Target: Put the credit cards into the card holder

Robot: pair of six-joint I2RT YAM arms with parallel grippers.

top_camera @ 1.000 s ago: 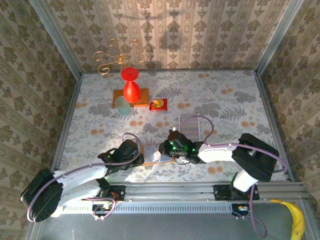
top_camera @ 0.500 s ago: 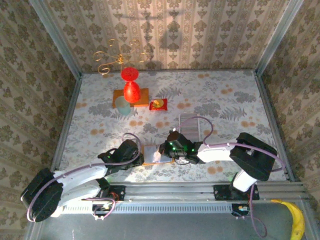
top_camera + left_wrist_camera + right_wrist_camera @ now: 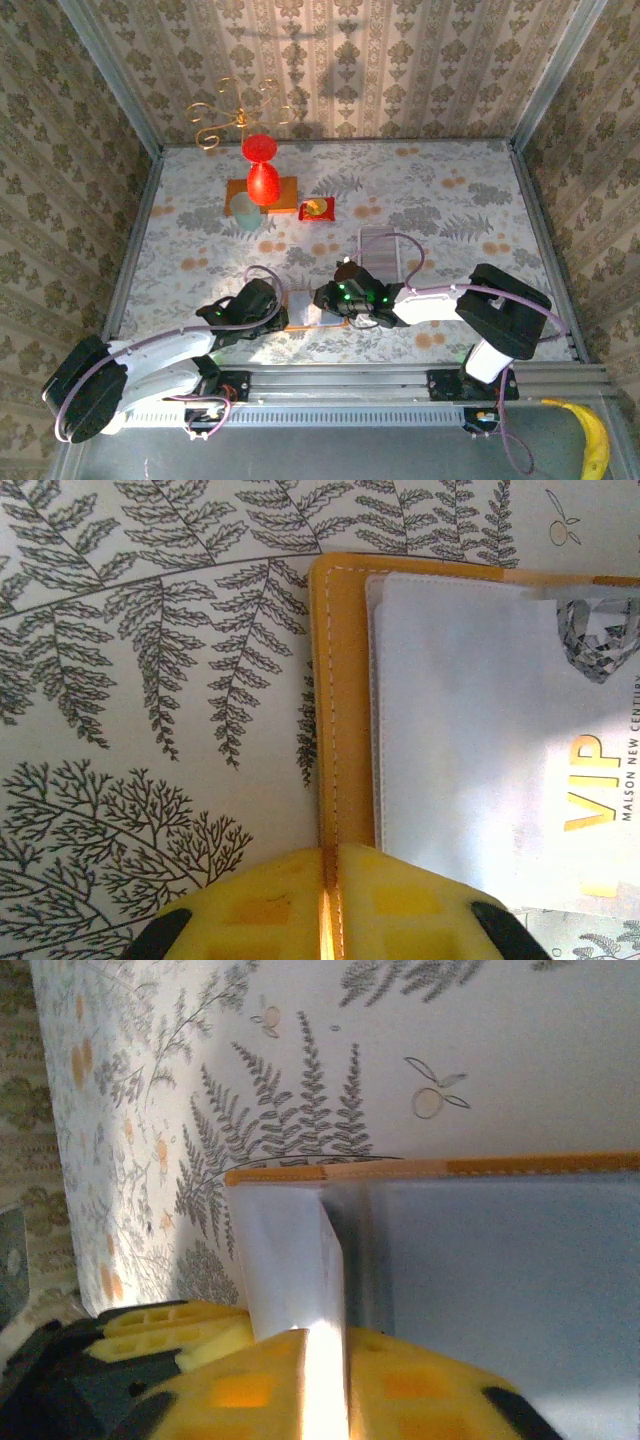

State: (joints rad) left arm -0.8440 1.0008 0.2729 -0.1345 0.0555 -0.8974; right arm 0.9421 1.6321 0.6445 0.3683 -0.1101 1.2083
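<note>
The orange card holder (image 3: pixel 300 312) lies open at the near middle of the table, between both grippers. My left gripper (image 3: pixel 283 312) is slightly open around the holder's stitched orange edge (image 3: pixel 342 710), pads (image 3: pixel 250 910) on either side of it (image 3: pixel 328 905). A white VIP credit card (image 3: pixel 470 730) lies in the holder's clear sleeve. My right gripper (image 3: pixel 322 300) is at the holder's right side. A white credit card (image 3: pixel 285 1260) stands on edge over the holder (image 3: pixel 430 1168) and runs down between the right jaws (image 3: pixel 325 1385), which stand slightly apart around it.
A red vase (image 3: pixel 262 175) stands on an orange mat (image 3: pixel 285 190) at the back, with a teal disc (image 3: pixel 244 210), a small red square (image 3: pixel 317 209) and a gold wire ornament (image 3: pixel 235 115) nearby. A clear ribbed tray (image 3: pixel 382 250) lies behind the right gripper.
The right jaws have parted a little around the white card, and the right gripper has edged slightly left. The left gripper has held still on the holder.
</note>
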